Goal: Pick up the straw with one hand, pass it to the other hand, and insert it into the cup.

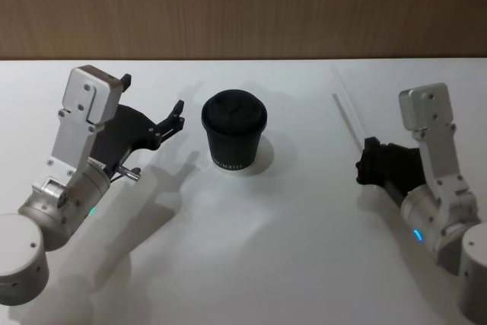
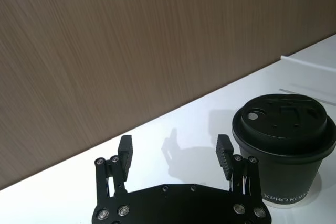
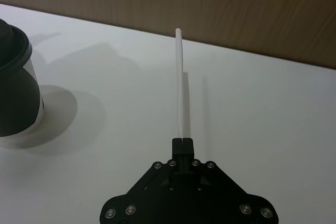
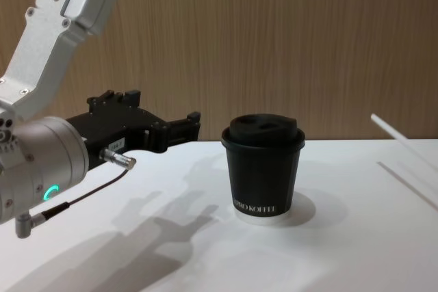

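Straw [image 3: 181, 87], long, thin, straight, white, material not determinable. Location: clamped at one end between the closed fingers of the plain black blocky right gripper [image 3: 182, 141], to the right of the work area over the white table [image 1: 289, 264], well apart from the cup. Its free end points away towards the brown wood-grain wall [image 1: 243, 5] and is raised off the surface, with its shadow lying beside it. Handling, by judgement: very light, fairly stiff along its length but easily crushed or kinked by a hard pinch, smooth enough to slip or swing in the grip. The receiving hold is best taken near mid-length or above, leaving the lower end free for the lid. Associated items: small black paper cup with black domed plastic lid, white lettering and white base rim [image 1: 233, 133], upright at table centre. The long black left gripper on a silver wrist [image 2: 174, 150] hangs just beside the cup, spread wide and holding nothing. Obscured: the held end of the straw is buried between the fingers. In the chest view the straw runs off the right edge. Which lid opening would take the straw is hard to make out.
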